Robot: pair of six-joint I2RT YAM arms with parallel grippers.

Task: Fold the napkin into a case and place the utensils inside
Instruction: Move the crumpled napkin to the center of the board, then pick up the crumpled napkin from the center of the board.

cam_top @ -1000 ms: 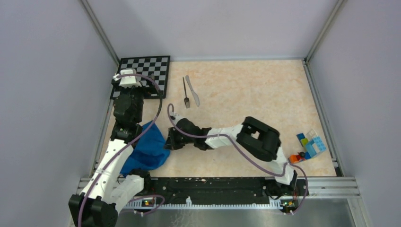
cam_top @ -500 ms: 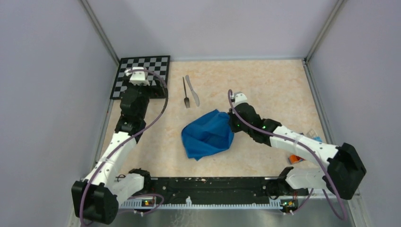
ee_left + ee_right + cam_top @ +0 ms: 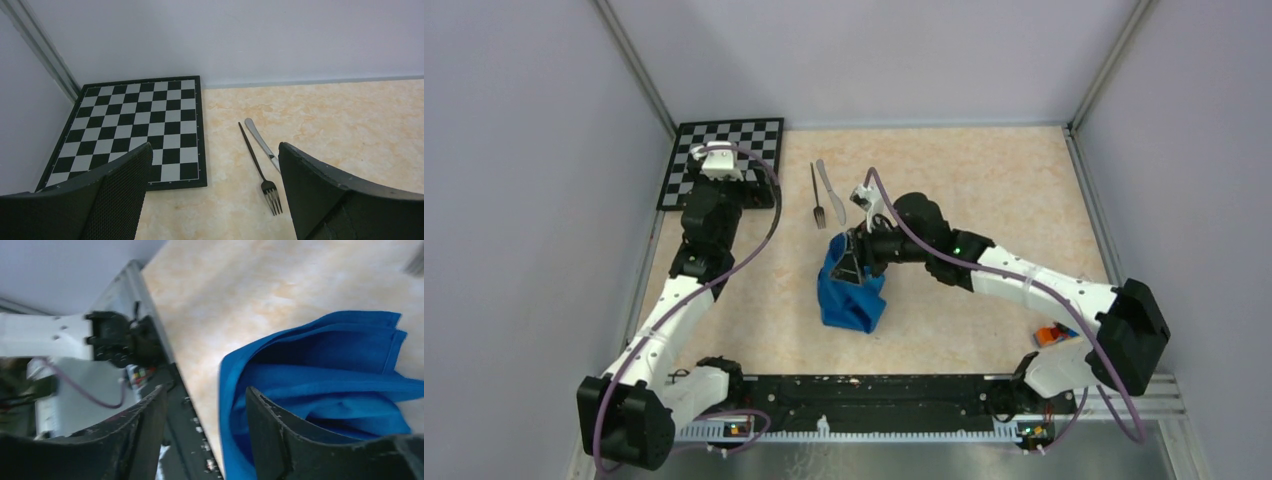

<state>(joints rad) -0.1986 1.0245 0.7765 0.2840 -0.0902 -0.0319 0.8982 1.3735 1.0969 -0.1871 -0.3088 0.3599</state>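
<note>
The bright blue napkin (image 3: 852, 295) is in the air over the middle of the table, not folded into a case. My right gripper (image 3: 848, 262) hangs just over it, jaws open, with no cloth between them. In the right wrist view the napkin (image 3: 325, 370) spreads in loose folds beyond the open right gripper (image 3: 206, 390). The utensils lie side by side behind the napkin: a dark fork (image 3: 817, 200) and a pale knife (image 3: 831, 190). My left gripper (image 3: 729, 190) is wide open and empty by the checkerboard. The left wrist view shows the fork (image 3: 257, 160) and knife (image 3: 260, 142) ahead of the left gripper (image 3: 215, 147).
A black-and-white checkerboard (image 3: 744, 140) lies flat in the back left corner, also in the left wrist view as the checkerboard (image 3: 135, 125). A small orange piece (image 3: 1048, 335) shows near the right edge behind my right arm. Walls close in the table on three sides.
My right arm carried the napkin from the near left to the middle of the table, swung back left over it and opened its jaws. The cloth is now in the air. The left arm barely moved.
</note>
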